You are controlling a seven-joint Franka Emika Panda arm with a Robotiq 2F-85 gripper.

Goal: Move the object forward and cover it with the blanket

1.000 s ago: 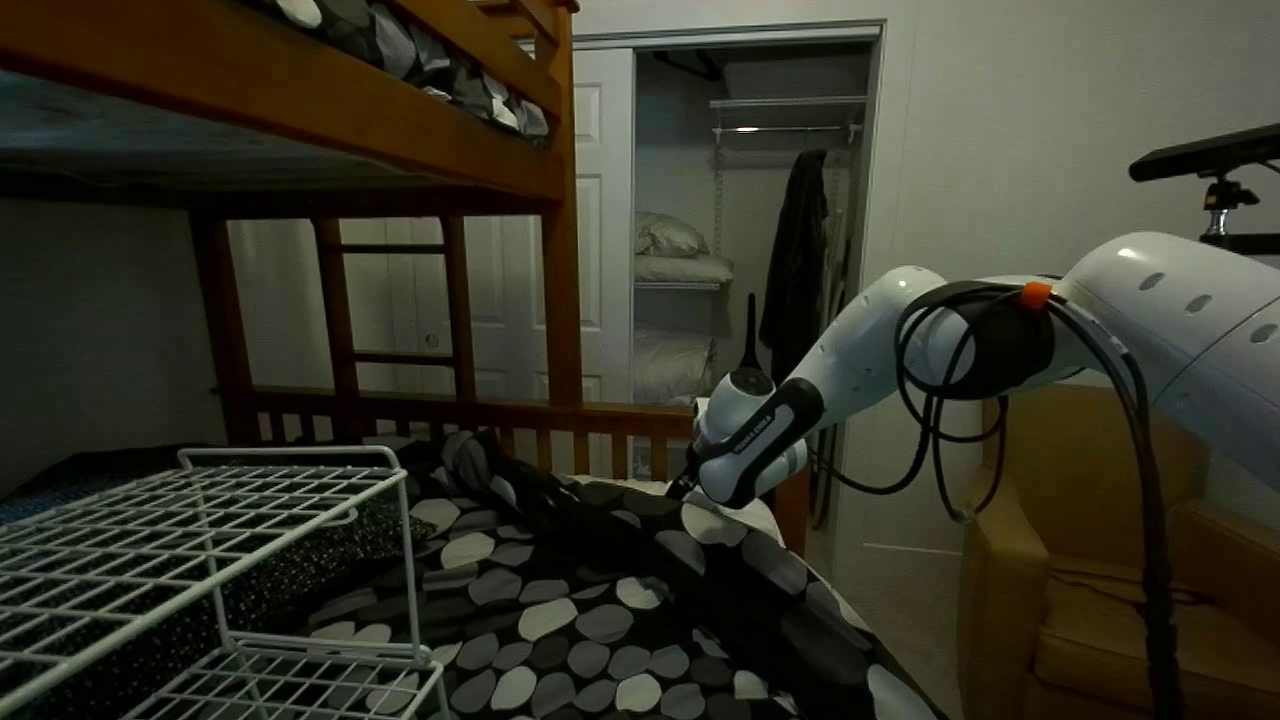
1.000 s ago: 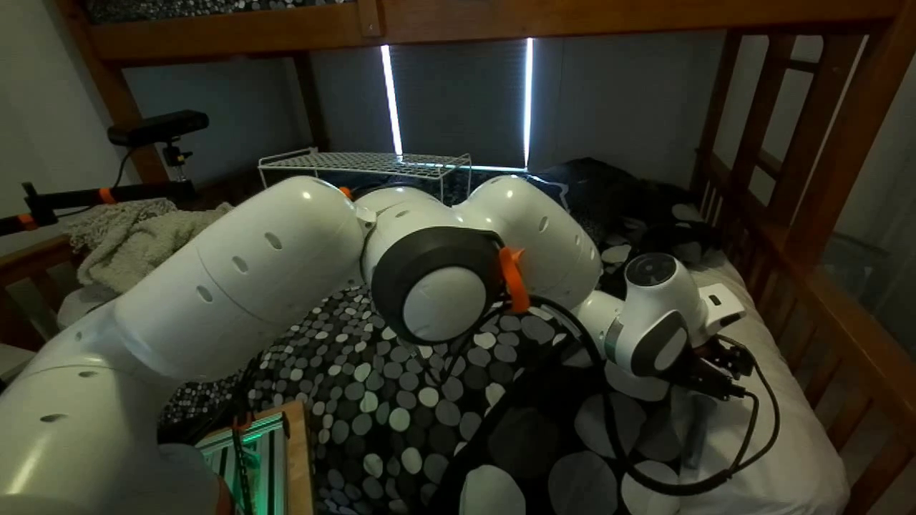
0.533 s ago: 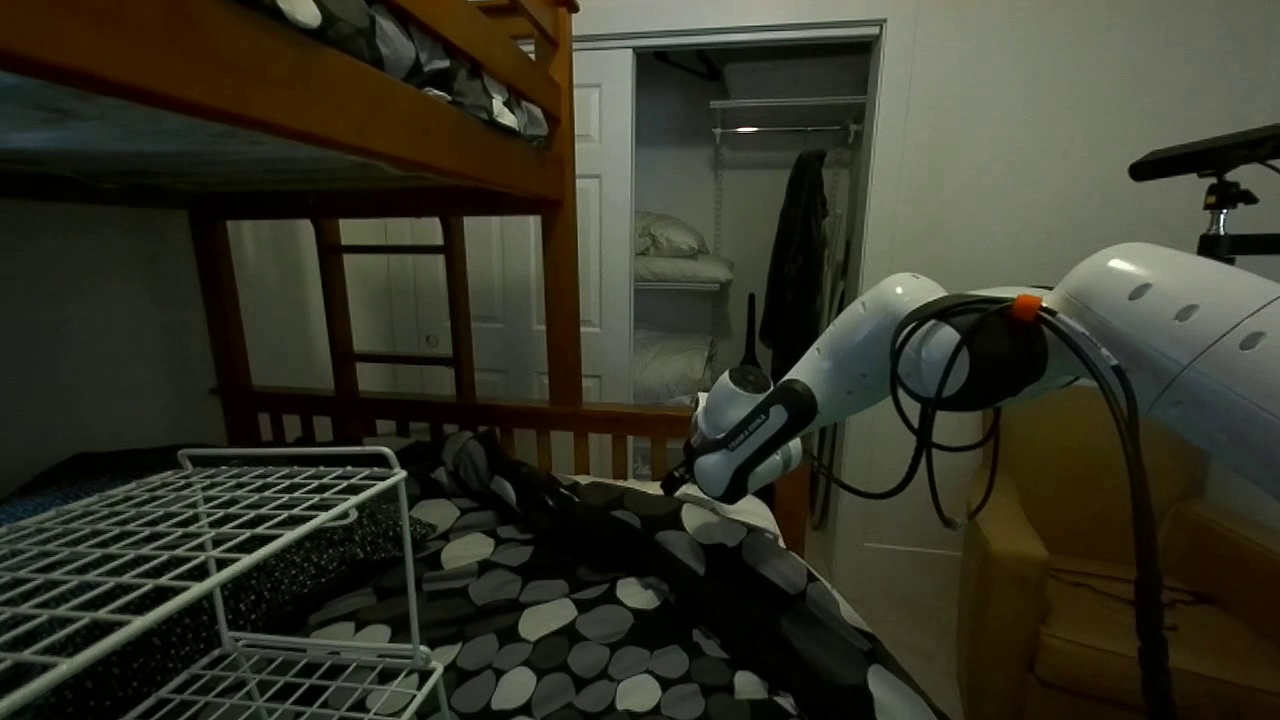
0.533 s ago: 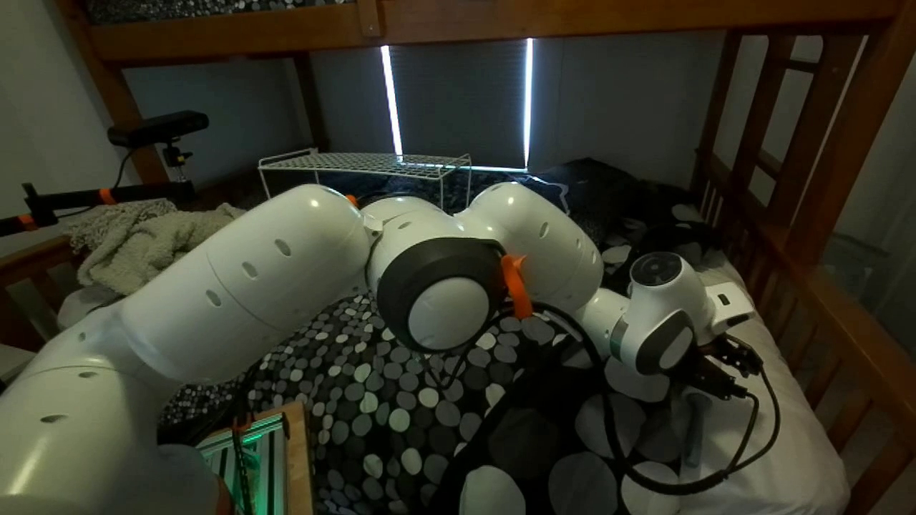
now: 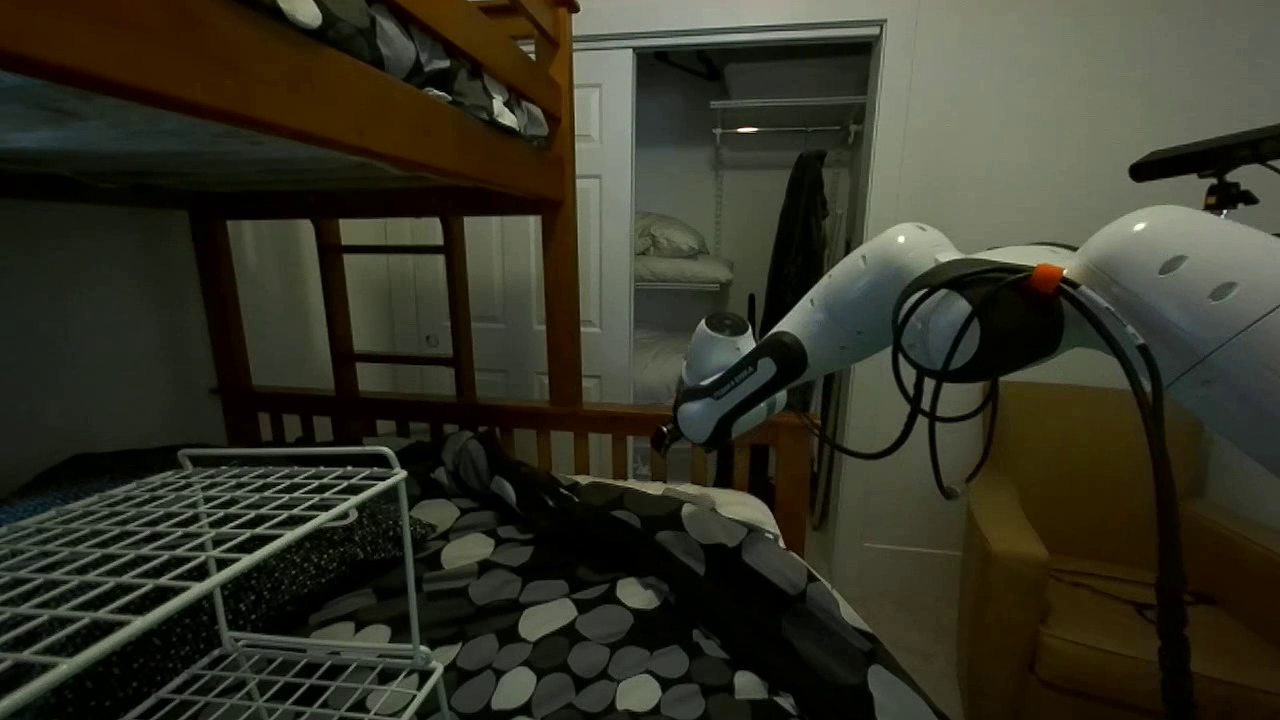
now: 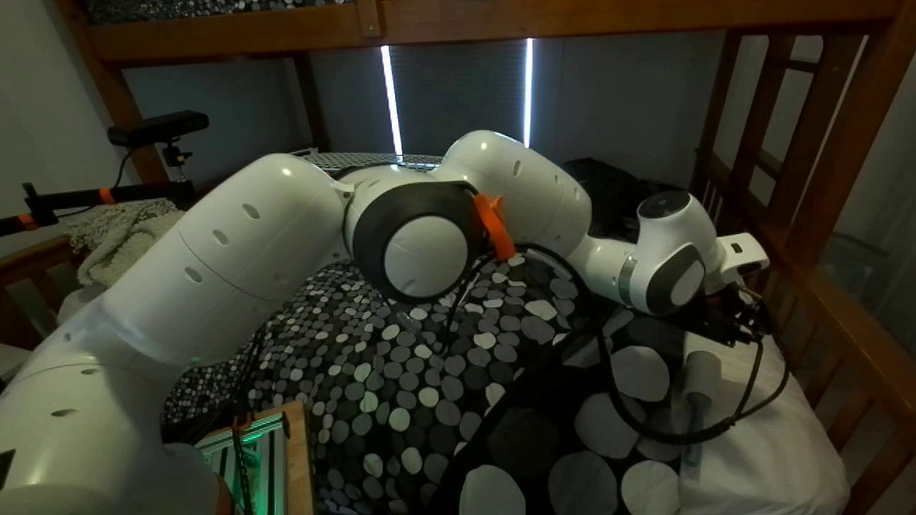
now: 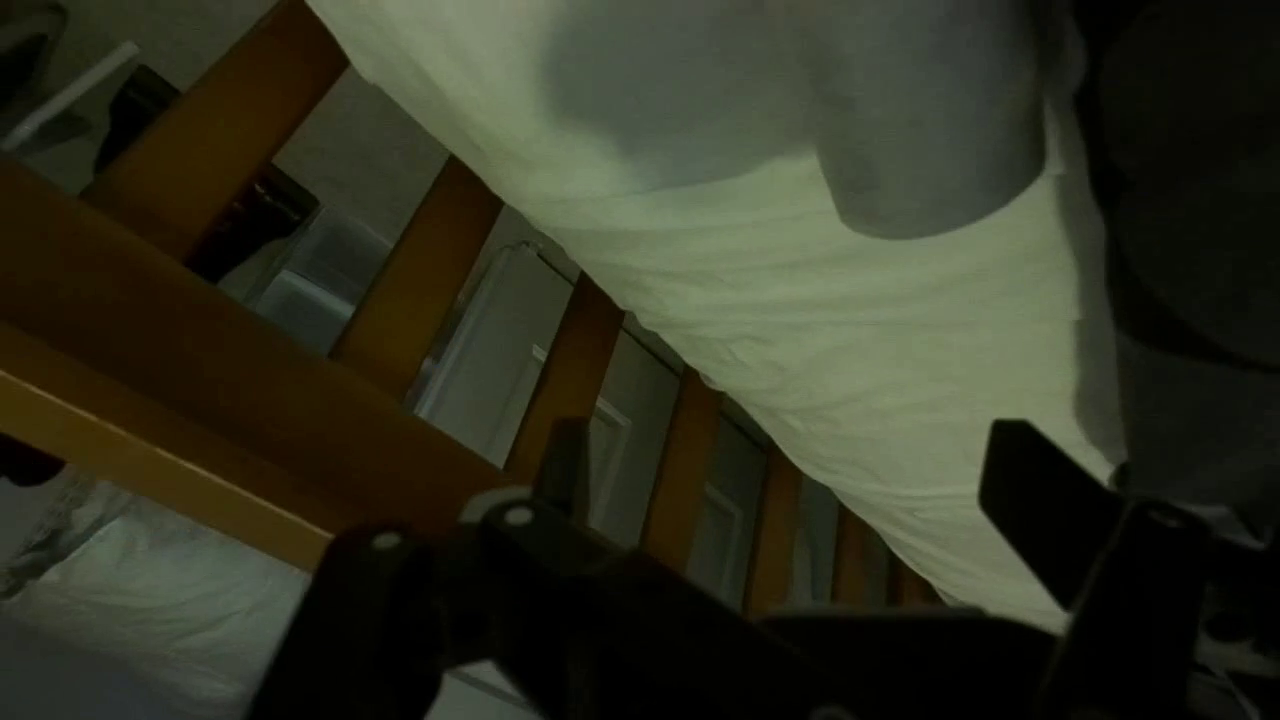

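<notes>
A grey cylinder with a thin handle [image 6: 703, 373] lies on the white sheet beside the blanket's edge in an exterior view; its grey end also shows in the wrist view [image 7: 925, 150]. The blanket [image 6: 515, 443], black with white and grey spots, covers most of the bed; it also shows in an exterior view [image 5: 600, 625]. My gripper [image 7: 790, 470] is open, with nothing between its fingers in the wrist view. It hangs above the bed's end near the rail, raised off the sheet and apart from the cylinder, in both exterior views [image 6: 748, 322] [image 5: 662, 438].
A wooden bed rail [image 6: 844, 343] runs close beside the gripper; its slats show in the wrist view [image 7: 690, 470]. A white wire rack [image 5: 290, 500] stands on the bed. The upper bunk [image 5: 300, 110] overhangs. A cable loop [image 6: 673, 433] hangs from the wrist.
My gripper and arm rose higher above the bed. The grey cylinder's thick end, hidden behind the gripper before, now shows on the sheet. The blanket looks the same.
</notes>
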